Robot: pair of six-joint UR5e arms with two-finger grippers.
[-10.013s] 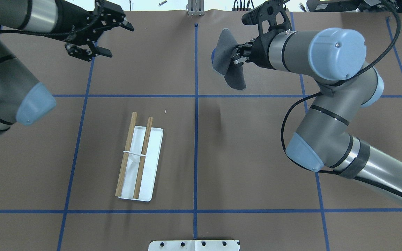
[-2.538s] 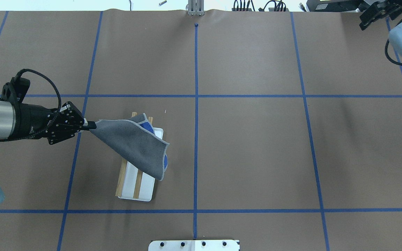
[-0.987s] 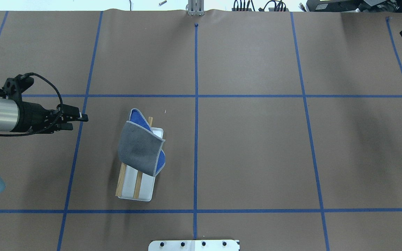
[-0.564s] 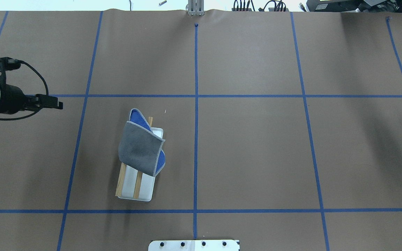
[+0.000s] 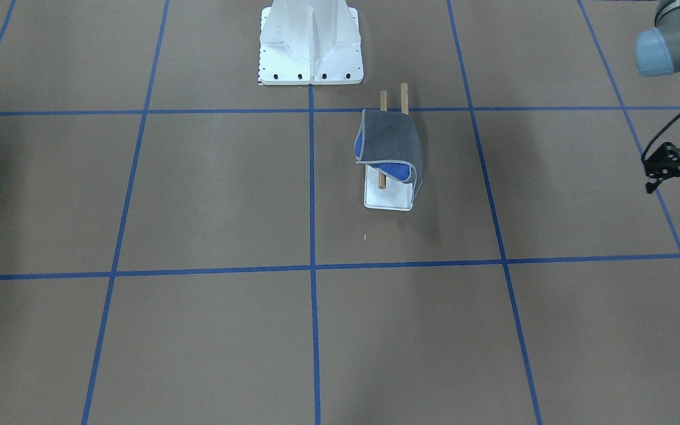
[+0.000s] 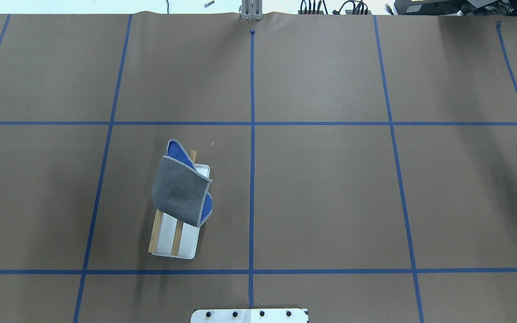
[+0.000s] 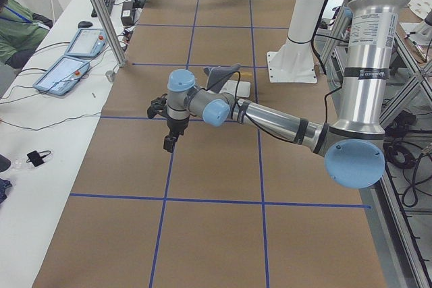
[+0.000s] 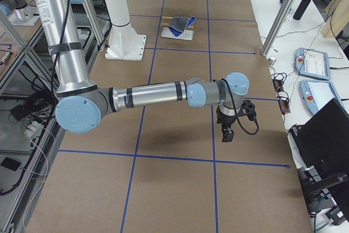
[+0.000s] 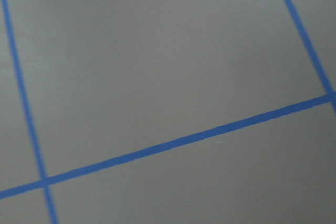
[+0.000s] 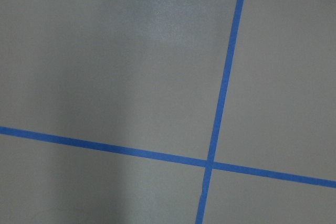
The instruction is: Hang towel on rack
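Observation:
The towel (image 6: pixel 180 193) lies draped over the rack, grey side up, with blue showing at its far end and right edge. It also shows in the front view (image 5: pixel 390 144). The rack's two wooden rods (image 6: pixel 155 233) stick out over the white base plate (image 6: pixel 189 244). No gripper touches the towel. My left gripper (image 7: pixel 169 142) hangs far off to the table's left; it is open. Its black fingers and part of its arm show in the front view. My right gripper (image 8: pixel 228 133) is far to the right; I cannot tell its state.
The white metal pedestal (image 5: pixel 310 41) with black bolt holes stands at the robot's edge of the table, near the rack. Blue tape lines cross the brown table cover. Both wrist views show only bare cover and tape. A person sits at a side bench (image 7: pixel 13 25).
My left gripper let the towel go onto the rack and drew back left out of the overhead view. The right gripper also left that view. The towel has stayed still for the last second.

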